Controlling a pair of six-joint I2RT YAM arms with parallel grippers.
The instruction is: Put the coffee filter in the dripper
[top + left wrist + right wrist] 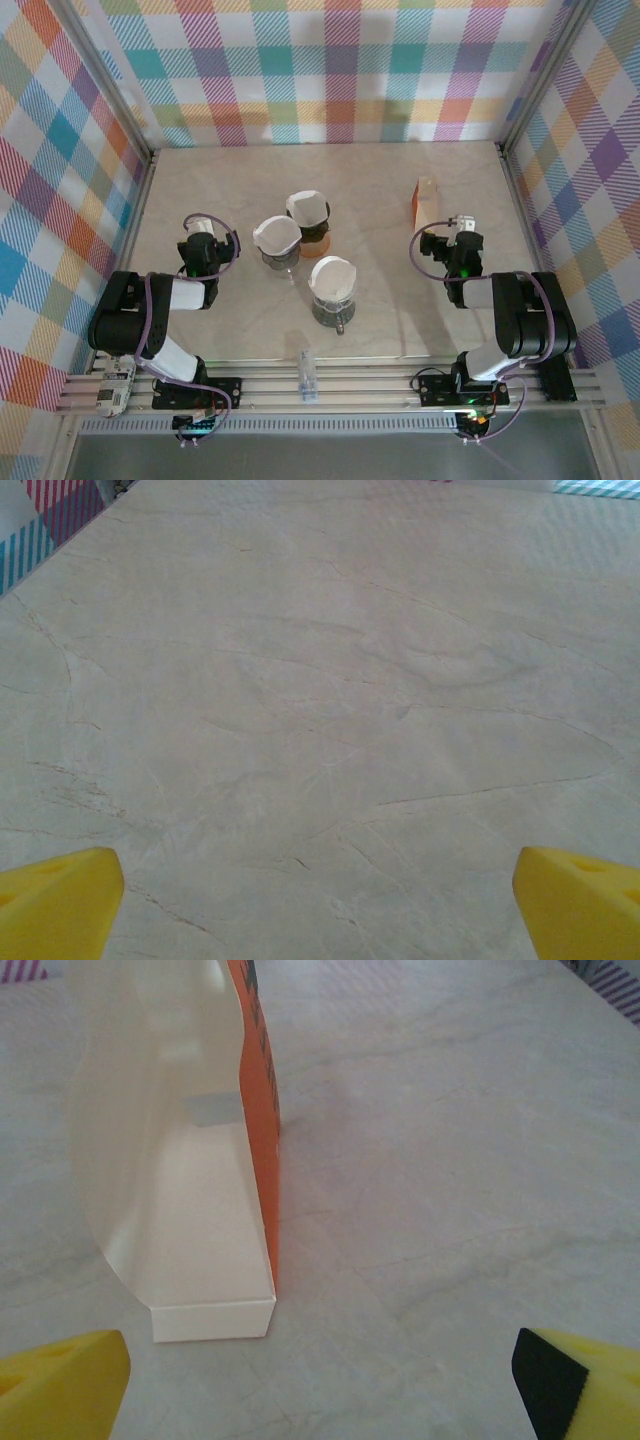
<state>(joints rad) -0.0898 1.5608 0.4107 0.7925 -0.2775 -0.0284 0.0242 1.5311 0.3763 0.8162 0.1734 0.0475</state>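
Three drippers stand clustered in the middle of the top view, between the two arms, and each holds a white paper coffee filter (331, 272) seated point-down with its mouth open upward. The nearest clear glass dripper (334, 310) is lowest in the frame, a second glass dripper (281, 260) stands up and left of it, and an orange-brown dripper (318, 240) sits just behind, close beside the second. The left hand (202, 226) lies at the left of the cluster, nearest the second glass dripper. Its wrist view shows yellow fingertips (60, 900) wide apart at the bottom corners, with bare marble-patterned tabletop (320, 700) between them. The right hand (461, 226) is at the right of the frame, well apart from the drippers, its fingers (60, 1385) likewise spread and holding nothing. Straight ahead of it lies an orange and white cardboard box (190, 1210), its long axis running away from the hand and its open end facing it; the part of the interior in view looks empty. With every dripper lined, I judge the placing done. Any further filter would have to come from the box, which the right arm is nearer, with only open tabletop between box and drippers. A small clear object (307, 375) lies on the metal rail at bottom centre, out of the way
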